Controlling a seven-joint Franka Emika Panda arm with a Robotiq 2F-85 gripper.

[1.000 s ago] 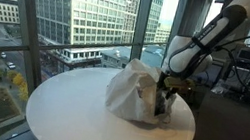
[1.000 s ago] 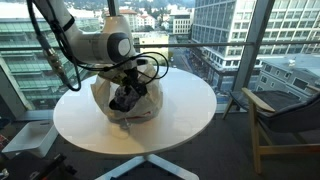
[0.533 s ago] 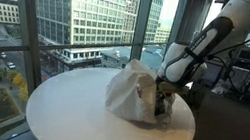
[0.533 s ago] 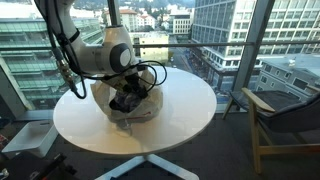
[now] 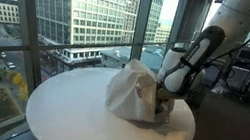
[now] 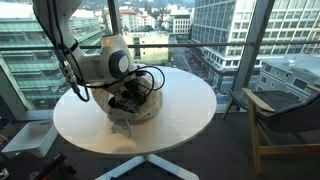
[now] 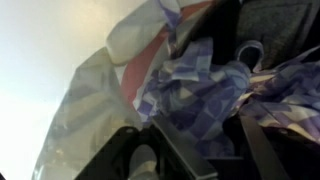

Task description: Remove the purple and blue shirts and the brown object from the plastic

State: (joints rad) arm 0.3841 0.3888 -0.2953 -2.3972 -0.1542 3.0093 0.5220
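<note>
White, half-clear plastic catches my eye first: a crumpled thin plastic bag (image 5: pixel 132 89) slumped in a heap toward one edge of the round white table (image 5: pixel 62 116). From where I stand, no garment lies outside it in either exterior view, so I judge the job barely begun. Both shirts and the brown object all have to come out yet.

The arm bends low over the heap and its black gripper (image 5: pixel 165 105) is pushed down into the bag's open mouth. In an exterior view the gripper (image 6: pixel 131 99) is lost among dark folds, with the bag (image 6: pixel 118 112) puffed up around it.

The wrist view tells more about the contents. A bunched purple-and-blue patterned cloth (image 7: pixel 200 95) fills the middle, tucked against the bag's pale wall (image 7: pixel 85 105). I cannot separate a purple shirt from a blue one; it reads as one tangle. A reddish band (image 7: pixel 150 62) runs along the plastic above the cloth, and I cannot say whether it is printing on the bag or something inside. Nothing plainly brown shows anywhere.

As for the claw, its dark fingers (image 7: pixel 190 160) sit blurred at the bottom of the wrist view, right at the cloth. Whether they are spread or pinched on fabric, I cannot tell.
</note>
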